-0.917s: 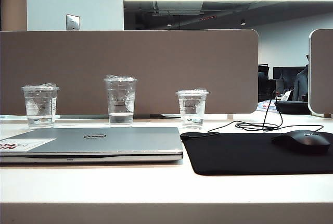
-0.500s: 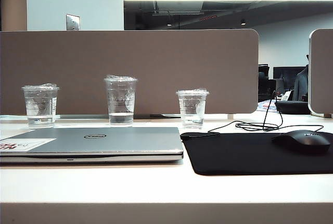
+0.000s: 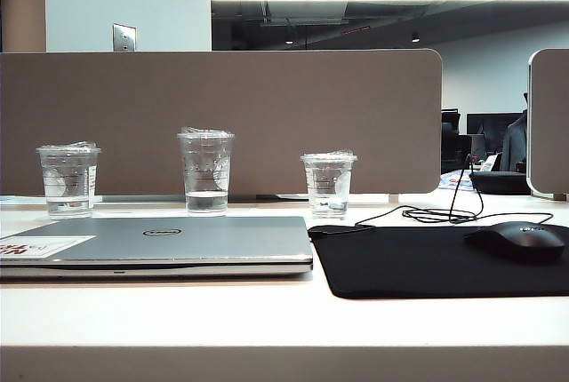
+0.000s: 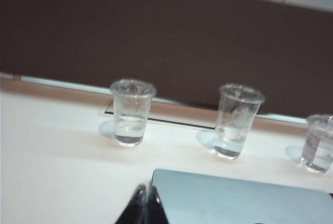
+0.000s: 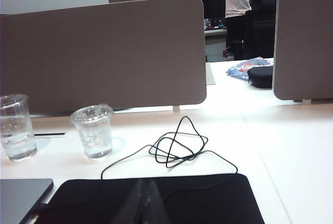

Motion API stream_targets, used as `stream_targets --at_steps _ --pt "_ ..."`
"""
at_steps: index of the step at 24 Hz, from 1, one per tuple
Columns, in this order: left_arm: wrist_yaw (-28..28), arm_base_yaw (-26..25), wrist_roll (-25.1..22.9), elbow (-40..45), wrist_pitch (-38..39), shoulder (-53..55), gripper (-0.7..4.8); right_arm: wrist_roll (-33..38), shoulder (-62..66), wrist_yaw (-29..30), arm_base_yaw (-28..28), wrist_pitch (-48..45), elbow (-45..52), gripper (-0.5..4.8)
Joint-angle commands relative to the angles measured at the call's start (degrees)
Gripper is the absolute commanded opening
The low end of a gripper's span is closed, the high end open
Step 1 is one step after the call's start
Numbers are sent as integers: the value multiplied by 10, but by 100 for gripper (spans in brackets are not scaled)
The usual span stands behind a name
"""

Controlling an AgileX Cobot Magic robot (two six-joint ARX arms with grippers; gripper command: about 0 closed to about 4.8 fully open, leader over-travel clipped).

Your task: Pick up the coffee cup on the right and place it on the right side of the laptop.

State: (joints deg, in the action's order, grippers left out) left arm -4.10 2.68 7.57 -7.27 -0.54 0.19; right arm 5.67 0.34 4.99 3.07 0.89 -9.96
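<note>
So far nothing of the task is done, as I read it. Before me is a white desk (image 3: 267, 320) backed by a brown partition. On it lies the closed silver laptop (image 3: 169, 244), with a black mouse mat (image 3: 427, 262) just to its right. Behind them stand three clear cups; the coffee cup (image 3: 329, 185) I must move is the rightmost, upright near the partition, behind where laptop and mat meet. My right hand (image 5: 145, 203) is rising over the mat, fingers together, empty. My left hand (image 4: 143, 208) hovers well above the laptop's edge, fingers also together. Reaching, grasping and placing all remain.
</note>
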Motion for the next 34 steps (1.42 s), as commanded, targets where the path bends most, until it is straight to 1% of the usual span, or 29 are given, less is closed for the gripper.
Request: stream_targets --at_steps 1,4,6,9,13,14,15,20,24,26,31,33,34 --pt "16 -1 4 -24 -2 16 -6 2 20 2 -1 -8 -21 -2" --pt "26 -1 4 -49 -2 44 -6 1 56 18 -1 -17 -39 -2" --pt "49 -1 4 -90 -3 94 -6 -1 114 38 -1 -49 -61 -1" --pt "68 -1 4 -121 -3 140 -6 -2 166 59 -1 -86 -75 -1" --pt "115 0 5 -161 -4 206 -6 -3 240 87 -1 -140 -89 -1" --pt "128 0 4 -179 -4 231 -6 -7 275 97 -5 -162 -96 -2" --pt "134 0 4 -190 -3 248 -6 -17 293 90 -12 -180 -98 -1" --pt "138 18 10 -235 -3 307 -6 -76 395 86 -38 -257 -115 -1" --pt "138 54 3 -271 0 353 -6 -72 490 97 -46 -306 -139 -1" --pt "138 71 2 -290 14 371 -6 -72 532 105 -55 -316 -162 -1" --pt "138 111 -3 -353 79 427 -6 -72 620 103 -75 -316 -228 -1" --pt "144 127 -21 -400 124 468 -6 -73 694 104 -83 -329 -278 -1" --pt "145 129 -27 -416 144 481 -6 -73 709 105 -83 -338 -286 -1"
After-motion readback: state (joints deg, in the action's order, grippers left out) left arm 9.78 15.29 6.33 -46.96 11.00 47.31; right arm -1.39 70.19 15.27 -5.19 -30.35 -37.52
